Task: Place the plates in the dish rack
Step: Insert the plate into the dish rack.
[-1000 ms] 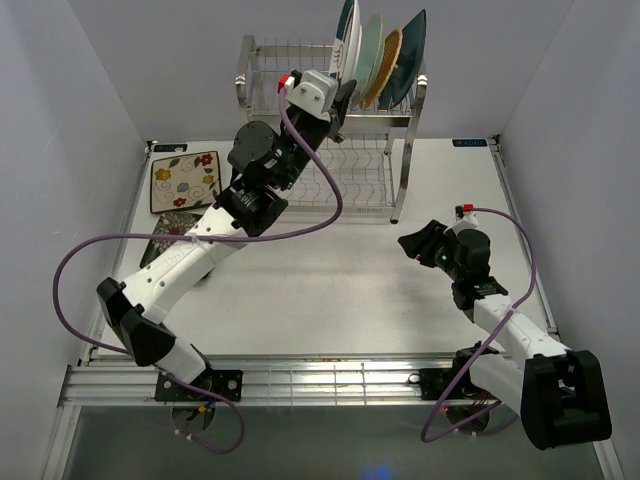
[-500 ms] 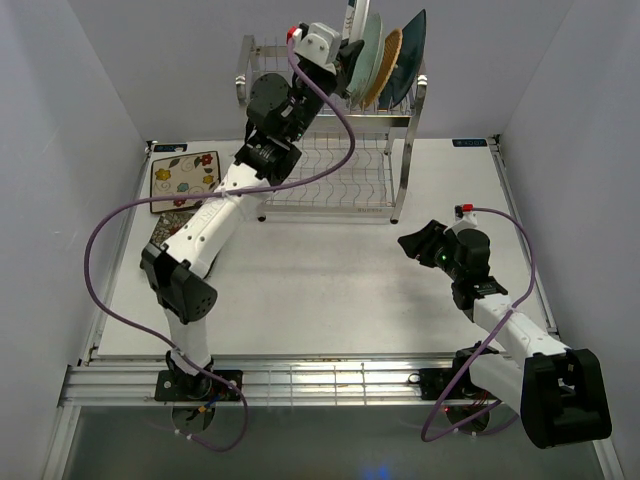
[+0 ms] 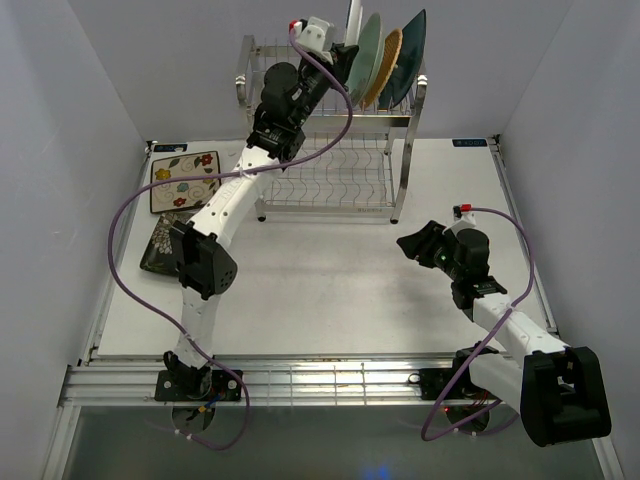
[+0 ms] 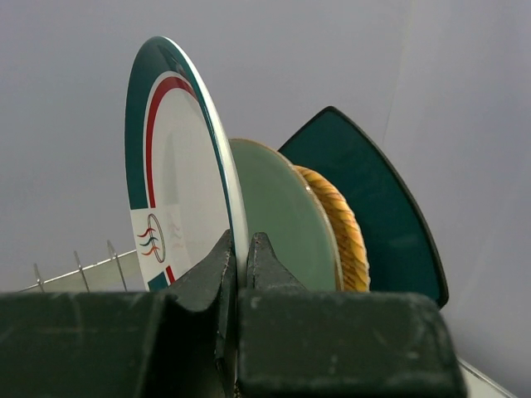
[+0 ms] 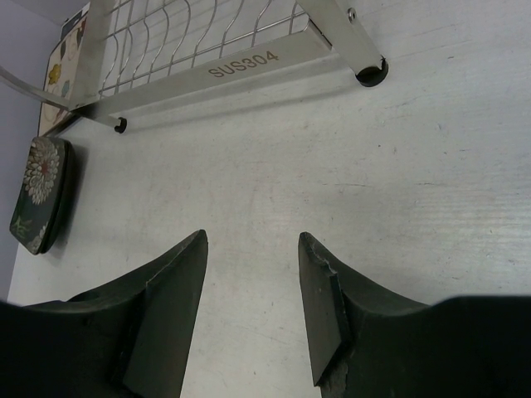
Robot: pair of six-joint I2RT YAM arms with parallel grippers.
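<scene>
The striped plate (image 4: 178, 191) is upright at the rack's (image 3: 405, 165) top tier, just beside the green plate (image 4: 286, 224), its rim pinched in the left gripper's (image 4: 239, 250) tight jaws; two floral plates (image 3: 185, 180) lie on the table (image 3: 350, 290), the right gripper (image 5: 251, 249) half open, empty.

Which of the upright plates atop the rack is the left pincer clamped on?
White plate with teal-and-red rim, at the row's left end: the left pincer pinches its edge. The pale green plate, orange plate and teal plate stand free.
</scene>
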